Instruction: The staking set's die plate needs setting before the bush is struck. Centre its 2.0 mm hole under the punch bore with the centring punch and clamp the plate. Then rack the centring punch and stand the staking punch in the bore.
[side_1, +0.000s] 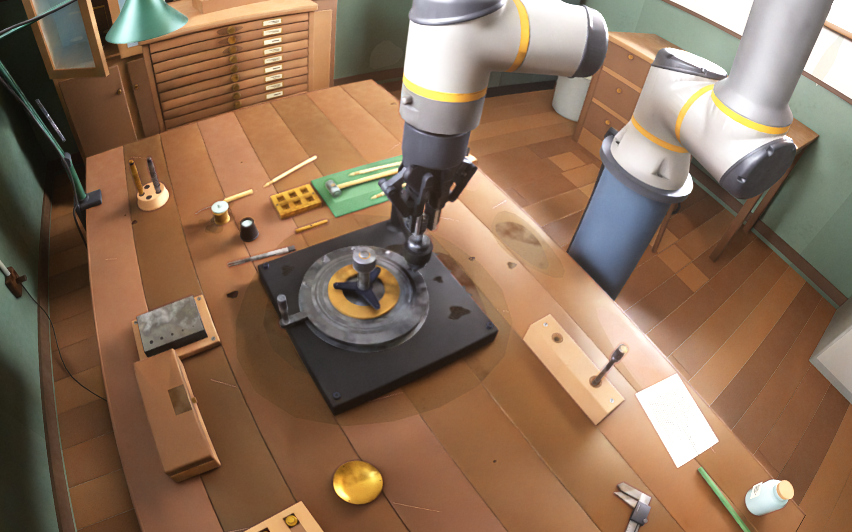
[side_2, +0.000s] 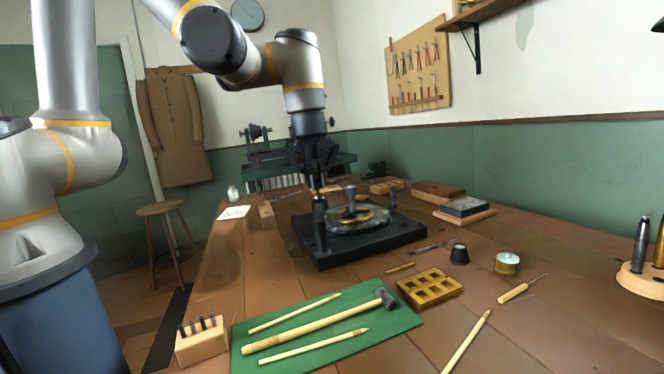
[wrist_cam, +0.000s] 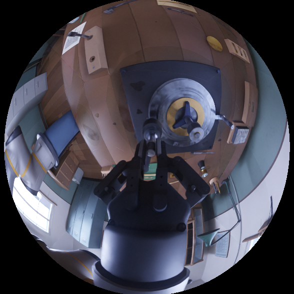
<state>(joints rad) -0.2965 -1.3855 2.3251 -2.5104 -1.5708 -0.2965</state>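
The centring punch (side_1: 418, 227) stands in the punch bore of the staking frame's post (side_2: 318, 225), its lower part hidden inside the bore head (wrist_cam: 150, 128). The round grey die plate (side_1: 363, 296) lies on the black base (side_1: 377, 314), with a brass disc and a dark three-armed clamp knob (side_1: 364, 276) at its centre. A short lever (side_1: 284, 309) sticks out at the plate's left rim. The wooden rack (side_1: 572, 367) lies right of the base, with the staking punch (side_1: 608, 365) leaning in its near hole. My gripper (side_1: 419, 217) is over the bore, its fingers around the punch's top and closing, still open.
The black base's raised post and clamp knob stand close under my gripper. A green mat (side_2: 320, 327) with a hammer and pegwood sticks, a yellow parts tray (side_2: 429, 287), a loupe (side_1: 248, 229) and a steel block (side_1: 172, 323) lie around the base. A paper sheet (side_1: 676, 419) lies beyond the rack.
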